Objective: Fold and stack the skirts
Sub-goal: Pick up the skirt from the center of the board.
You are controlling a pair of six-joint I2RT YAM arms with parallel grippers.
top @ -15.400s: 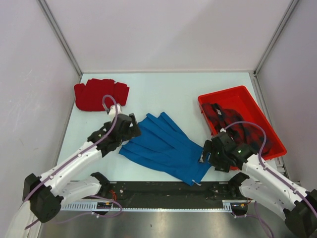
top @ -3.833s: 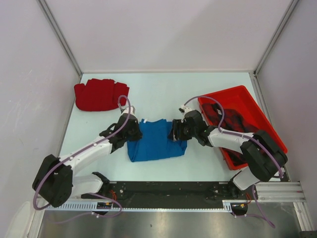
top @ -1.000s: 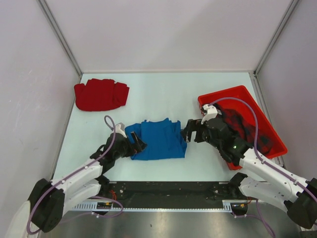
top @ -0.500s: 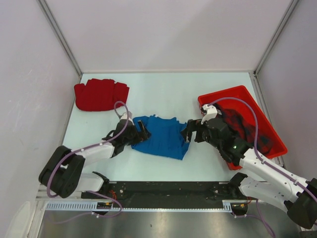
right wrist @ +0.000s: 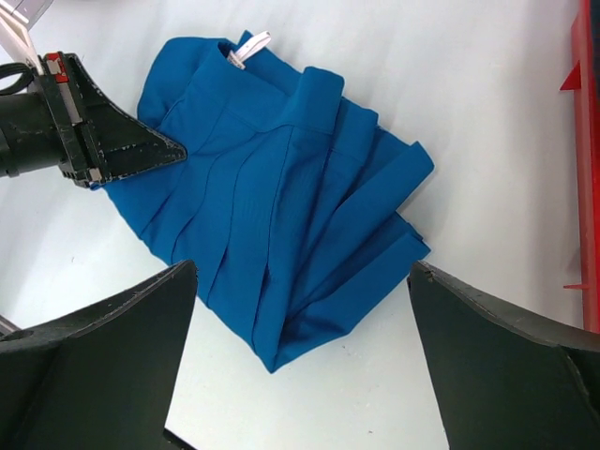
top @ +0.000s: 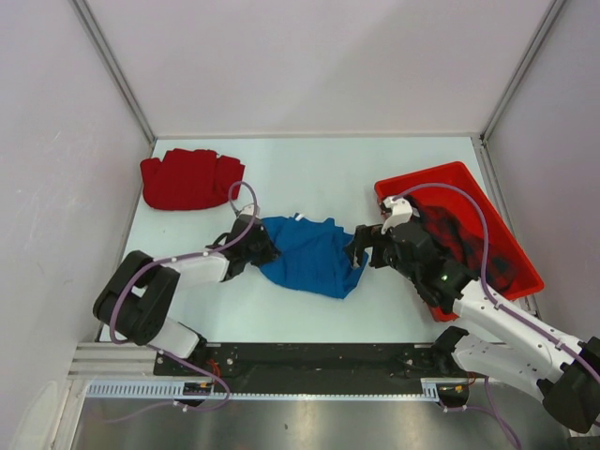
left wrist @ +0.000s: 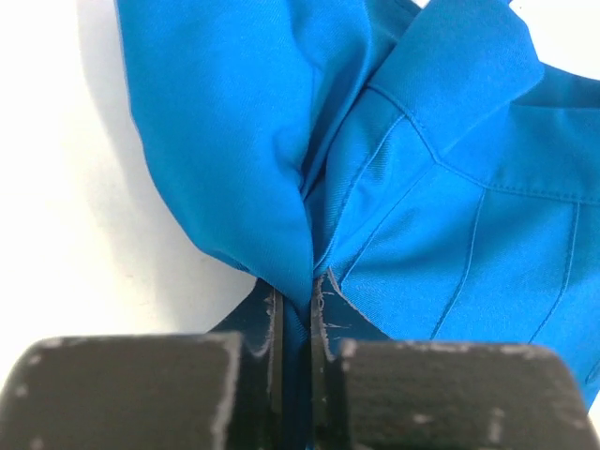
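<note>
Left gripper (left wrist: pixel 295 323) clenched on near edge of blue skirt (left wrist: pixel 450 187); cloth is spread straight ahead of it. Right gripper (top: pixel 357 251), opened wide, is found just beyond far edge.

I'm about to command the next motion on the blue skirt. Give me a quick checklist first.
1. Left claw pinching blue skirt's edge: ok.
2. Right claw open, holding nothing: ok.
3. Blue skirt lying flat and neat: not ok, bunched.
4. Red skirt clear of both arms: ok.
5. Plaid skirt inside red tray: ok.
6. Layers caught by left claw: cannot tell.
</note>
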